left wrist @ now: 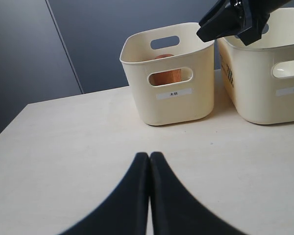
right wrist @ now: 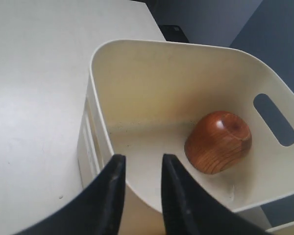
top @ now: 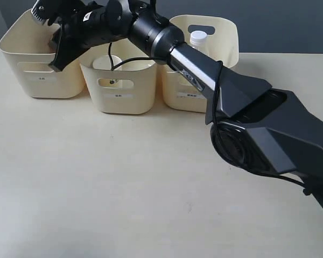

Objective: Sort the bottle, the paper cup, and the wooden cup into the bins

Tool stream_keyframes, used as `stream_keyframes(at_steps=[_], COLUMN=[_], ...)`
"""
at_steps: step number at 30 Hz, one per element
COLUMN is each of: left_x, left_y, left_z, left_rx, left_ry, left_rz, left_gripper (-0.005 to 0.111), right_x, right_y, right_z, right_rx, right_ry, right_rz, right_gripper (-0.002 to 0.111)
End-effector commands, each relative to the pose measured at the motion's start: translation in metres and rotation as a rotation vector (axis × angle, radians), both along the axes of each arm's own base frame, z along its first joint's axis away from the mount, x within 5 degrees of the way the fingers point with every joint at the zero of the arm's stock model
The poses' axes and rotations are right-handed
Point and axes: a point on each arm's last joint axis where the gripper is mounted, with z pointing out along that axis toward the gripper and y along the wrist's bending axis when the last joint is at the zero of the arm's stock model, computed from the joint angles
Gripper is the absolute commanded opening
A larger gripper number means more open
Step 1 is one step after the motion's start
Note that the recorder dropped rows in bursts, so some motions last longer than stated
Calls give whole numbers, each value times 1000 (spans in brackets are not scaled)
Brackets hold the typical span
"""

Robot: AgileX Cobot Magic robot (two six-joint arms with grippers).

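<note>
The wooden cup (right wrist: 218,142) lies on its side on the floor of the left bin (top: 27,59), and shows through that bin's handle cutout as the wooden cup (left wrist: 166,76). My right gripper (right wrist: 141,159) hangs open and empty over this bin's rim (right wrist: 94,63), apart from the cup. In the exterior view the right gripper (top: 55,63) reaches across to the left bin. The paper cup (top: 105,63) stands in the middle bin (top: 134,102). The bottle (top: 198,38) shows its white cap in the right bin (top: 226,37). My left gripper (left wrist: 149,155) is shut on nothing, well above the table in front of the bins.
The right arm (top: 194,64) stretches over the middle and right bins. The cream table (top: 124,188) spreads in front of the bins. In the left wrist view the left bin (left wrist: 171,107) and middle bin (left wrist: 269,98) stand side by side, with the right gripper's fingers (left wrist: 225,22) above them.
</note>
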Motion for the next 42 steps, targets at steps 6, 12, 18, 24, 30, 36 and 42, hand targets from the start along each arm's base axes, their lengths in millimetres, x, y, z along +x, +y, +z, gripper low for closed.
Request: stream_keyframes(at_steps=[6,12,18,24,30,36,42], left_x=[0,0,0,0,0,0,0], left_y=[0,0,0,0,0,0,0], left_z=[2,2,2,2,2,2,2], left_rx=[-5,-5,-5,-5,-5,-5,-5], left_ry=[-6,-6,-6,-6,-6,-6,-6], left_rz=[-5,-5,-5,-5,-5,-5,-5], left_gripper=[0,0,0,0,0,0,0], right_x=[-8,-30,-67,-116,-203,-264,-305], right_y=[-7,-16,-20,-14,-7,-22,-50], right_z=[42,79,118,155,226,278,321], right_rx=[45,1,-107,-157,-156,-98,90], right_ry=[-7,72,103,140,-30,-143,-2], right_rz=[13,89,163,216,249,244,259], right_gripper=[26,14,-1,-1,-1,-1,-1])
